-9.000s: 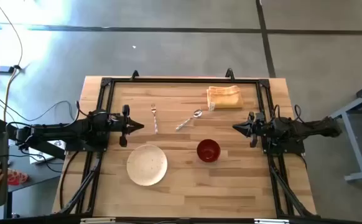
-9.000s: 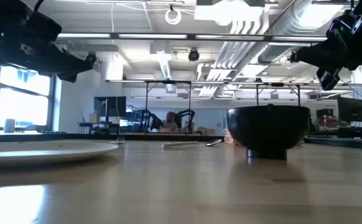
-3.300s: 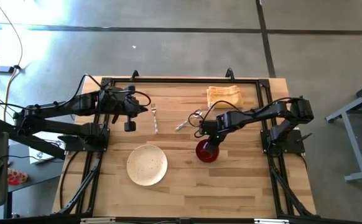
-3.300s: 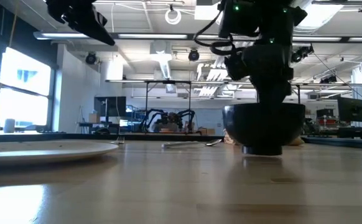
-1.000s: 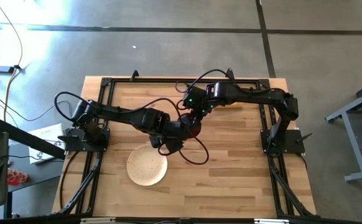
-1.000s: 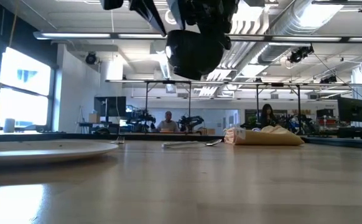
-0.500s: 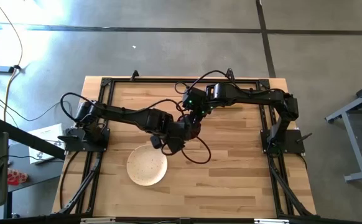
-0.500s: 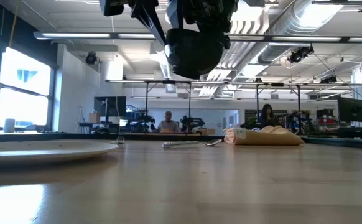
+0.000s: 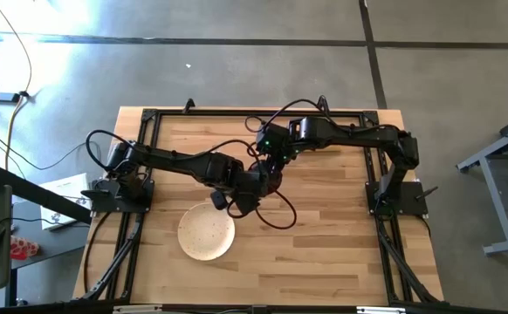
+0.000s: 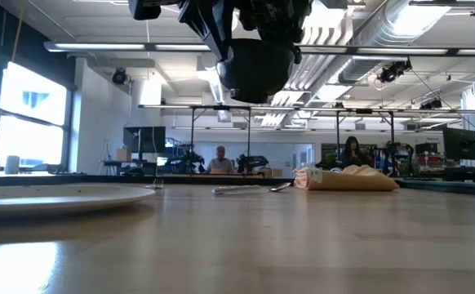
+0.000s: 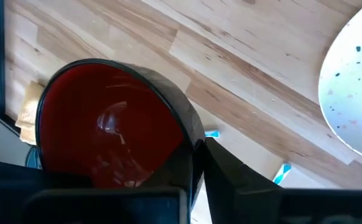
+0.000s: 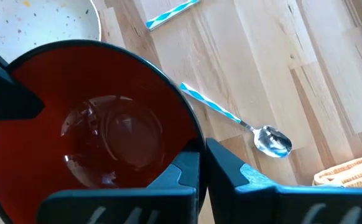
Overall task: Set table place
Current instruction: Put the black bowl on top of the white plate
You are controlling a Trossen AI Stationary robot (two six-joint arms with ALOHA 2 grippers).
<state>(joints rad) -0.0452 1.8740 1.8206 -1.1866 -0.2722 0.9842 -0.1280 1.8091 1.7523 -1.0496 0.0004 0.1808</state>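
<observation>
The glossy red bowl, dark outside, hangs high above the table between both grippers, over the middle of the table. My left gripper reaches it from the table's left side and is shut on its rim. My right gripper comes from the far right and is shut on the opposite rim. The cream speckled plate lies flat on the wood, nearer the front edge. The spoon and a blue-striped handle lie on the table below the bowl. My left gripper holds the bowl by its rim, one finger inside the hollow and one finger outside the dark wall. The bowl is lifted clear and sits roughly upright. My right gripper holds the rim on the side across from the left gripper, one finger inside and one outside. It comes at the bowl from above, slanting down. The left gripper's fingertips show on the far rim.
A folded tan napkin lies toward the far right of the table. The black rail frame edges the top. Both arms cross over the table's middle. People stand in the room behind. Bare wood lies right of the plate.
My left gripper has moved toward the bowl from the left and its fingers have come onto the rim. The bowl has stayed aloft in my right gripper, nearly still.
</observation>
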